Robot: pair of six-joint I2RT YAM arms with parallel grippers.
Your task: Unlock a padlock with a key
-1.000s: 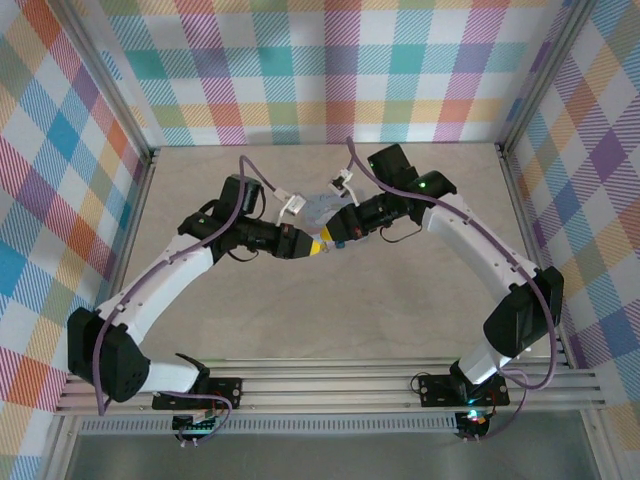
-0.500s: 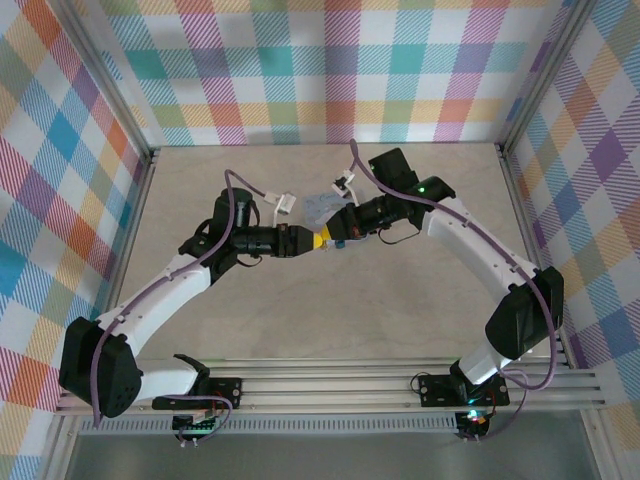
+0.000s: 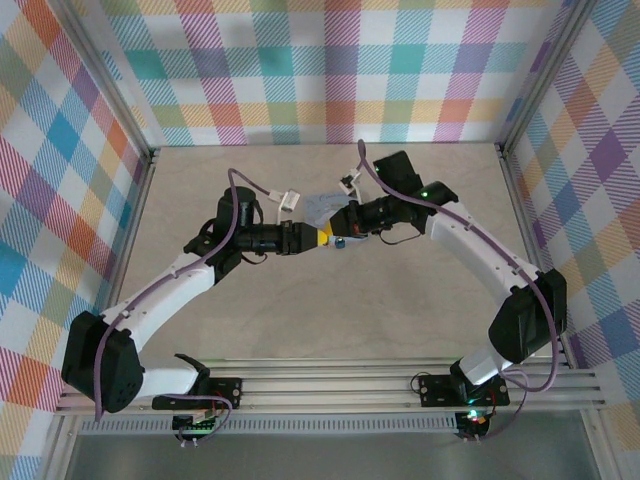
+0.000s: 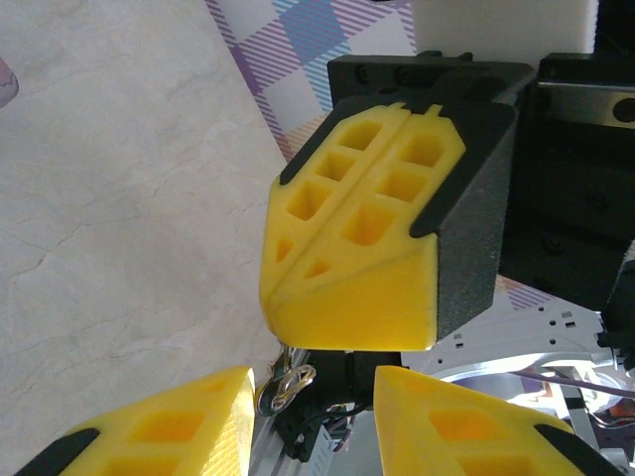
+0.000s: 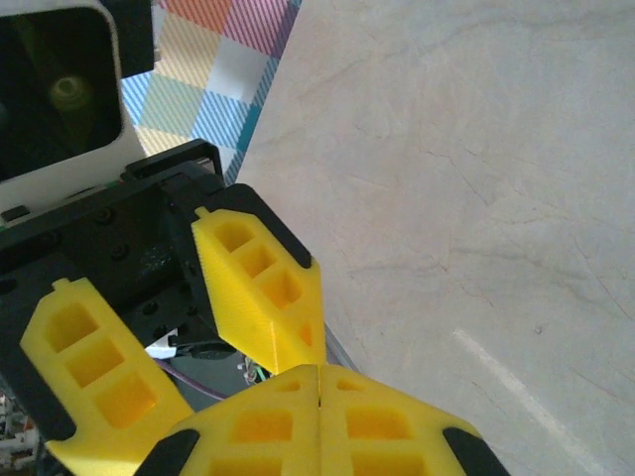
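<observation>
From above, your two arms reach in over the pale stone-patterned table (image 3: 400, 320) and meet tip to tip just toward 12 o'clock from its centre. Your left gripper (image 3: 317, 238) comes in from 9 o'clock and your right gripper (image 3: 333, 234) from 3 o'clock, their yellow tips touching or nearly so. The padlock (image 3: 341, 241) is a tiny blue speck directly at 5 o'clock from the right gripper's tip. You cannot tell from this height whether it hangs from the gripper or rests on the table. In the left wrist view, your left fingers (image 4: 169, 426) are spread apart, with nothing pinched between them. The right gripper's wedge of fingers fills the view at 12 o'clock from that gap. A small silvery ring (image 4: 288, 380) shows just under that wedge, at its 6 o'clock. What it belongs to is too small to tell. In the right wrist view, your right fingers (image 5: 258, 426) are pressed flat together along one seam. A pale flat object (image 3: 320, 207) sits just at 12 o'clock from the grippers.
</observation>
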